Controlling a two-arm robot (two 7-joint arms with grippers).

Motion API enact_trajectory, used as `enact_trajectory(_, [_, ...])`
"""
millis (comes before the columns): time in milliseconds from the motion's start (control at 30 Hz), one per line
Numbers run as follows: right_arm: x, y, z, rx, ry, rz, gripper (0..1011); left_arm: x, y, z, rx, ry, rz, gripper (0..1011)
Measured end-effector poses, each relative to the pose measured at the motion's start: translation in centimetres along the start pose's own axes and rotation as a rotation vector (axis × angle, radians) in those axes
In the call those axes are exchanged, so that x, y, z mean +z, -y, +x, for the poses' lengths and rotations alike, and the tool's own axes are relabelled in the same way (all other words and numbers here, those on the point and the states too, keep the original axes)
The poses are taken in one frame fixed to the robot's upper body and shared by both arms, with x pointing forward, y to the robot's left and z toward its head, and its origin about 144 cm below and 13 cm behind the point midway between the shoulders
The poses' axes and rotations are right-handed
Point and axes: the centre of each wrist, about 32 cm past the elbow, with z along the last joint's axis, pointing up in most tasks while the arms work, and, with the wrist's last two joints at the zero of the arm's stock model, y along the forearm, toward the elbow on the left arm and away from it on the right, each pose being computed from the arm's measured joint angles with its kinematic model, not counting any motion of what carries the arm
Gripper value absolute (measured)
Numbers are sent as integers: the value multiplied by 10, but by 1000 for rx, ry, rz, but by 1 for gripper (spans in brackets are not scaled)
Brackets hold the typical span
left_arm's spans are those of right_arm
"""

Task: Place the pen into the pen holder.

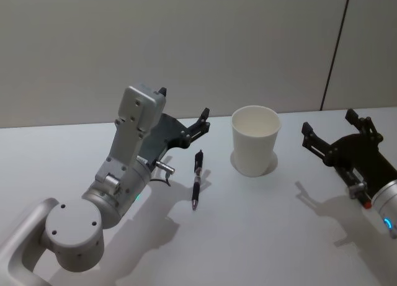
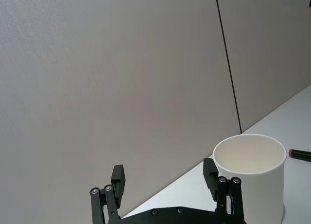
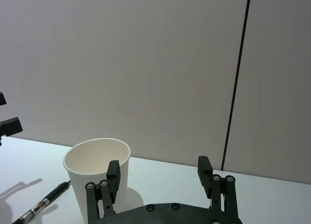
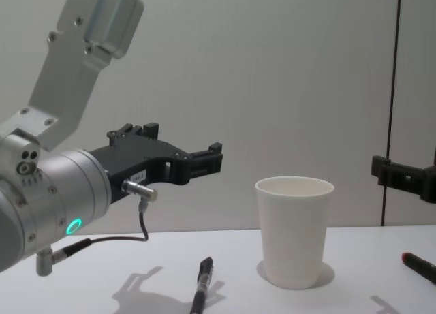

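The task has barely begun, going by how things lie. The pen (image 1: 197,177) lies flat on the tabletop (image 1: 260,236), in the open between the left arm and the paper cup (image 1: 255,140). It is near the cup's left side but does not touch it. The cup stands upright, and the part of its inside that can be seen holds nothing.

The left end effector (image 1: 184,106) hangs above the tabletop, left of the pen and a little behind it. Its fingers are spread wide with nothing between them, and in the left wrist view they frame only the wall and some bare tabletop. The right end effector (image 1: 330,123) sits well off to the right of the cup, also spread and empty, and looks idle.

In the chest view a dark, red-tipped object (image 4: 419,265) lies on the tabletop at the far right. It may be a second pen, but too little of it shows to be sure.

Everything is left to do. The pen has to be reached, gripped and lifted, then tipped up, carried over the rim and released into the cup. The left arm looks better placed for this, since the pen lies on its side of the cup.
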Motion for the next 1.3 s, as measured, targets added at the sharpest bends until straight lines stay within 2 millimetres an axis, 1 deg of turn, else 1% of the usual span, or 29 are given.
enact_trajectory(1300, [0, 0, 0, 0, 0, 0, 1002, 0, 0, 0, 0, 0, 0, 1000])
